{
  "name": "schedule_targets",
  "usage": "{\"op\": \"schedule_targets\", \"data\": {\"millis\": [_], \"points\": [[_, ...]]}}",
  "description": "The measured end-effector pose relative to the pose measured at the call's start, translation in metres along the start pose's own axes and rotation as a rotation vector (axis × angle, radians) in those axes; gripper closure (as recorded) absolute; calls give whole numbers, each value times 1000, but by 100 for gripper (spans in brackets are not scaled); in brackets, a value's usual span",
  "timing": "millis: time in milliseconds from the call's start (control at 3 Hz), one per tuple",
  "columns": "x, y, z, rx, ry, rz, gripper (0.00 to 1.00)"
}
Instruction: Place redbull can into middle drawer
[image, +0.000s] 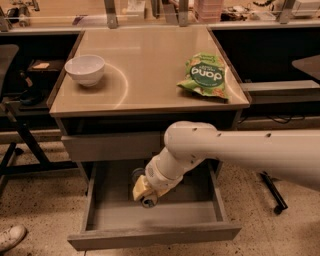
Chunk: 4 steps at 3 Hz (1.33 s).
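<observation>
The middle drawer (112, 216) is pulled open below the table, a wide shallow grey tray with a plain front panel. My gripper (142, 189) reaches down into it from the right on a thick white arm. Its yellowish fingers are closed around the redbull can (148, 201), a slim silver can that lies tilted, its round end facing the front and its other end (137, 173) showing behind the fingers. The can is low over the drawer floor, left of centre. I cannot tell whether it touches the floor.
A white bowl (85, 69) sits at the tabletop's left, a green snack bag (205, 76) at its right. The upper drawer front (110, 146) is closed. A chair base (15, 145) stands at the left, and a shoe (11, 236) is at the bottom left.
</observation>
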<state>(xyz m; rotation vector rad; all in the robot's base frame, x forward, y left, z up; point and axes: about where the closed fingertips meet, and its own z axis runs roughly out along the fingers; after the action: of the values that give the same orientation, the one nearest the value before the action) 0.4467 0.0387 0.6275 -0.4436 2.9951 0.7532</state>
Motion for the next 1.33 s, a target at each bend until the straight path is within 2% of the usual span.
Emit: {"op": "schedule_targets", "data": {"millis": [333, 667, 1333], "points": [[2, -11, 45, -72, -35, 90, 100], [0, -20, 83, -140, -55, 149, 100], [-2, -26, 99, -148, -56, 176, 100]]}}
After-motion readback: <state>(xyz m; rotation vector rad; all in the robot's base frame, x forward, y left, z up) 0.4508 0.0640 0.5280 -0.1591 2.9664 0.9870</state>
